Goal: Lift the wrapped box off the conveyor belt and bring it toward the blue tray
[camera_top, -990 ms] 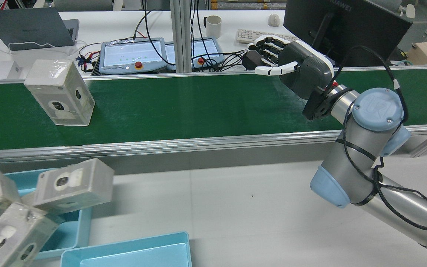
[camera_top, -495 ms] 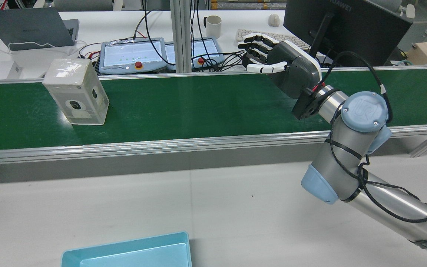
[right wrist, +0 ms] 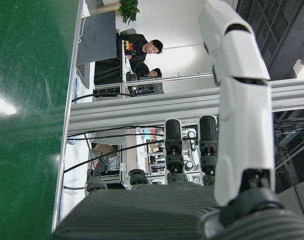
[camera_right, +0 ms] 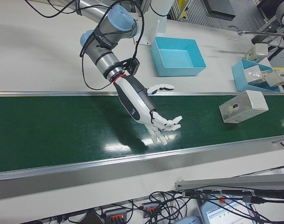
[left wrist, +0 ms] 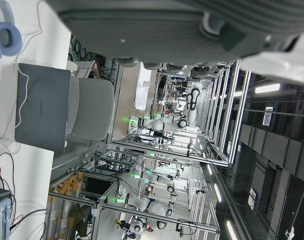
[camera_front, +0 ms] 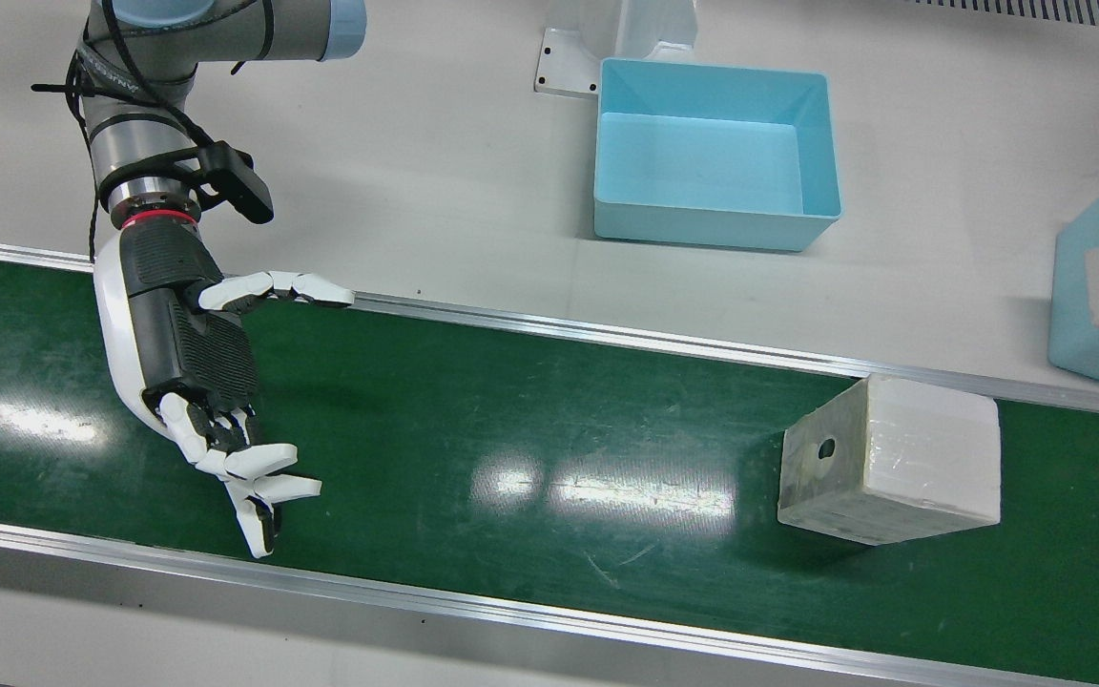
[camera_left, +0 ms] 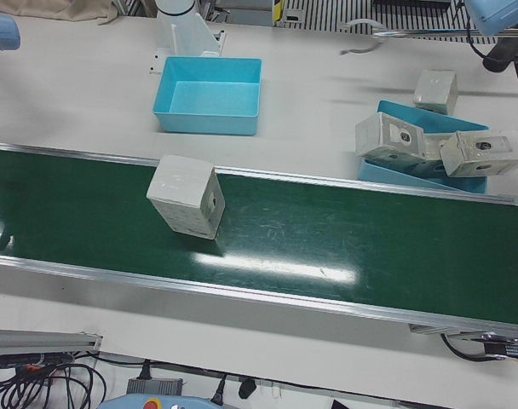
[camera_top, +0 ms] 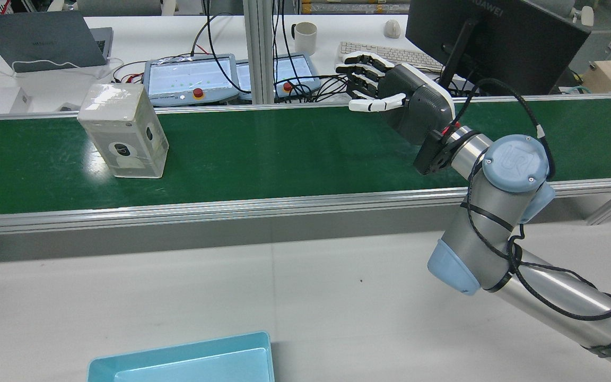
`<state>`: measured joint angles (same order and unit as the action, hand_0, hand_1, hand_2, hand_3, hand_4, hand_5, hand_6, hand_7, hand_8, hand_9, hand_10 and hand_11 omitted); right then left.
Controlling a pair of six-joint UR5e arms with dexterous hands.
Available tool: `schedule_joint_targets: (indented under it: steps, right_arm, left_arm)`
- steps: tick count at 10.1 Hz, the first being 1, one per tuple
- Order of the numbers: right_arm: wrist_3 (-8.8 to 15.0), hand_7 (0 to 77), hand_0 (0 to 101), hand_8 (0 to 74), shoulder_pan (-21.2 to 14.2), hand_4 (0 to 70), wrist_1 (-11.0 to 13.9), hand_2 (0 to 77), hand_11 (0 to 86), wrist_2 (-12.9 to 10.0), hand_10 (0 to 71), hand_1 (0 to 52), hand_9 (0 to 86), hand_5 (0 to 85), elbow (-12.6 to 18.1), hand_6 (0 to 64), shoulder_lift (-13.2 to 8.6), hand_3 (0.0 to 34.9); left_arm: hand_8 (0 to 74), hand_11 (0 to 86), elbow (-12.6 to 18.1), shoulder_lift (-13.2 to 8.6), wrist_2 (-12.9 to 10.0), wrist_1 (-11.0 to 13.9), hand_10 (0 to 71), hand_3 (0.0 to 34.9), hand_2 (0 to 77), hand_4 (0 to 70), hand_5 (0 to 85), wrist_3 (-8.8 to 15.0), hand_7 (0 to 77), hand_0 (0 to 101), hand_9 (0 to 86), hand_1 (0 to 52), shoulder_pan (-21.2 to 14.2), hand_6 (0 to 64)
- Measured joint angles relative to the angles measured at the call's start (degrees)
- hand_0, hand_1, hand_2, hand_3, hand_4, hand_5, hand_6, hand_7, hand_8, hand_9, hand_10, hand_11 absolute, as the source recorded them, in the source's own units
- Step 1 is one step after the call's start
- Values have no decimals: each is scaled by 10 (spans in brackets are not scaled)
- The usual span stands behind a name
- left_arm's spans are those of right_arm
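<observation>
Since the earlier frame, the pale plastic-wrapped box (camera_top: 123, 130) has travelled rightward along the green conveyor belt (camera_top: 284, 154) toward the right hand (camera_top: 390, 95), which hovers spread and empty, well apart. Left hand's state: open and empty.

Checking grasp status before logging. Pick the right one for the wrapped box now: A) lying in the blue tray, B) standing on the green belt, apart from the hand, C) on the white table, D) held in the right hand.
B: the wrapped box stands on the conveyor belt, well clear of the open right hand.
</observation>
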<state>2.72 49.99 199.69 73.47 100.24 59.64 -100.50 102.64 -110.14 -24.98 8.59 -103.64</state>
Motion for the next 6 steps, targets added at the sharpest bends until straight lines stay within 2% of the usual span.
schedule_joint_targets:
  steps: [2,3,5,6]
  right_arm:
    - [0,278,490,0,-5,125,0,207,16,0,0,169,60,360,0,49,2,198]
    - [0,278,477,0,-6,125,0,196,16,0,0,136,60,355,1,49,3,204]
    - [-1,262,476,0,-5,125,-1,180,16,-1,0,136,60,355,2,49,4,209]
    - [-1,262,477,0,-4,125,-2,180,16,-1,0,136,60,355,2,49,5,191]
  left_arm:
    - [0,0,0,0,0,0,5,0,5,0,11,0,5,0,0,0,0,0]
    - [0,0,0,0,0,0,0,0,5,0,11,0,0,0,0,0,0,0]
    - [0,0,0,0,0,0,0,0,5,0,11,0,0,0,0,0,0,0]
    - [0,0,0,0,0,0,5,0,5,0,11,0,0,0,0,0,0,0]
